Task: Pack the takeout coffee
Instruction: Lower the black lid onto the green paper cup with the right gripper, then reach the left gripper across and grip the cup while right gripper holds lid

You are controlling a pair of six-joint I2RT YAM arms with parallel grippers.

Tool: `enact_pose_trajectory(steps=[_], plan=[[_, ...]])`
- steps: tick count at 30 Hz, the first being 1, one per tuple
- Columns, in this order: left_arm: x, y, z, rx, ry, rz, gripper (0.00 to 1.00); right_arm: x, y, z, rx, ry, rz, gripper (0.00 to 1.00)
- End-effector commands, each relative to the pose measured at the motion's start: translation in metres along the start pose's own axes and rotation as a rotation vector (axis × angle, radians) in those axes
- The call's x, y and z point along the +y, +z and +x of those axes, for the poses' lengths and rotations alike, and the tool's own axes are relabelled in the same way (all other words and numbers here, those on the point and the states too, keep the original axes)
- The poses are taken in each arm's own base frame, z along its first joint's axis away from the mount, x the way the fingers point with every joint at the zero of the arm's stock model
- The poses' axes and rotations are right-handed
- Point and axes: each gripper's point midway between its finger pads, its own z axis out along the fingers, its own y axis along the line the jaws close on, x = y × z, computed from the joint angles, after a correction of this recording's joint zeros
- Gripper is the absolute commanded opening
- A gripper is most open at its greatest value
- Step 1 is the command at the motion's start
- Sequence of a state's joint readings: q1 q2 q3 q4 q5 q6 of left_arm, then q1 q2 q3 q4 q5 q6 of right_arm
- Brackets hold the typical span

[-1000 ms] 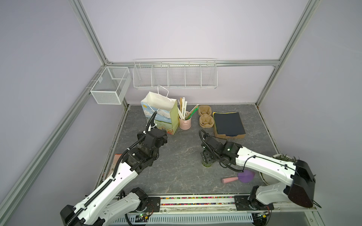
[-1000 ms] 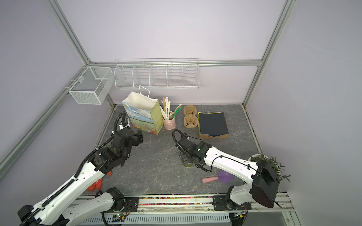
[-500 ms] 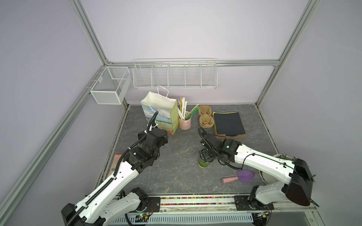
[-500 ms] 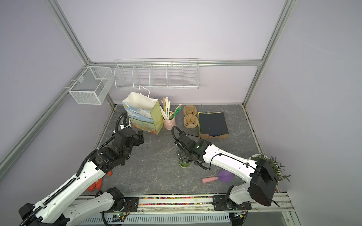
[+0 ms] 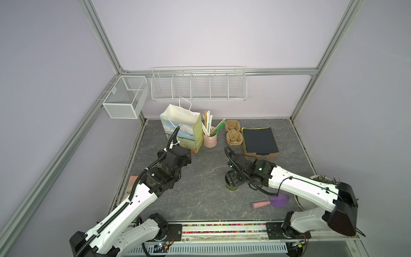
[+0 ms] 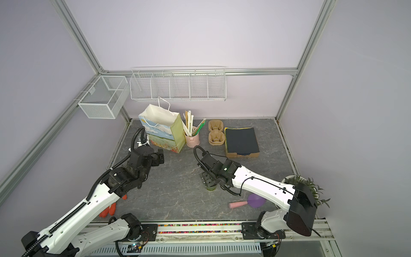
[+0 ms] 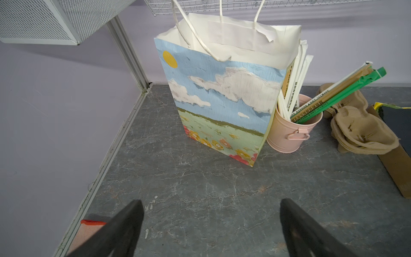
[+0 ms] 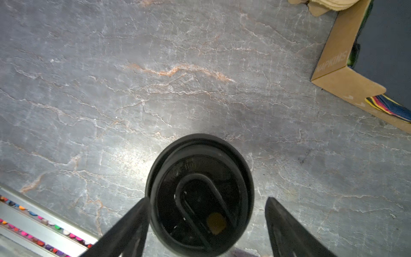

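Note:
The takeout coffee (image 5: pixel 232 188) (image 6: pixel 211 188) stands upright on the grey table right of centre in both top views, its green side showing under the arm. My right gripper (image 5: pixel 232 179) (image 6: pixel 206 178) hangs open over it. In the right wrist view the black round lid (image 8: pixel 200 191) lies between the fingers of my right gripper (image 8: pixel 206 200); one finger is against the rim, the other stands apart. My left gripper (image 5: pixel 186 158) (image 6: pixel 160 156) (image 7: pixel 211 201) is open and empty, facing the open paper bag (image 5: pixel 182 131) (image 6: pixel 163 131) (image 7: pixel 222 100).
A pink bucket of straws (image 5: pixel 209 140) stands beside the bag, then pulp cup carriers (image 5: pixel 233 134) and a napkin box (image 5: pixel 259 142). A purple and pink item (image 5: pixel 275 201) and a potted plant (image 6: pixel 304 182) lie near the right arm. An orange thing (image 6: pixel 109 210) lies at the left edge.
My right gripper has shifted slightly to the left around the cup. The left arm has barely moved.

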State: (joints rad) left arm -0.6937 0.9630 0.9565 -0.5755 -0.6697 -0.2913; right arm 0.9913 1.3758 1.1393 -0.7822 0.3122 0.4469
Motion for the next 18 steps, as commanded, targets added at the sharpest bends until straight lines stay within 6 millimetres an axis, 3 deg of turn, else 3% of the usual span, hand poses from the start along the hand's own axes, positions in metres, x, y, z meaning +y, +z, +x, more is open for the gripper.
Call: enact_pose_trajectory(steps=[1,3,6,12,18], plan=[[-0.005,-0.003,-0.004,0.019,0.007,0.035,0.96,0.003,-0.015,-0.006,-0.016,-0.006,-0.030,0.82],[-0.008,-0.003,-0.003,0.034,0.007,0.050,0.96,0.005,-0.018,-0.006,-0.023,0.001,-0.047,0.78],[-0.024,-0.003,0.002,0.083,0.009,0.127,0.96,0.004,-0.025,-0.009,-0.050,0.018,-0.068,0.63],[-0.080,-0.013,0.026,0.263,-0.019,0.384,0.91,0.000,-0.027,-0.009,-0.051,0.057,-0.115,0.32],[-0.134,-0.041,0.060,0.383,-0.036,0.573,0.87,-0.002,-0.020,-0.006,-0.039,0.086,-0.169,0.19]])
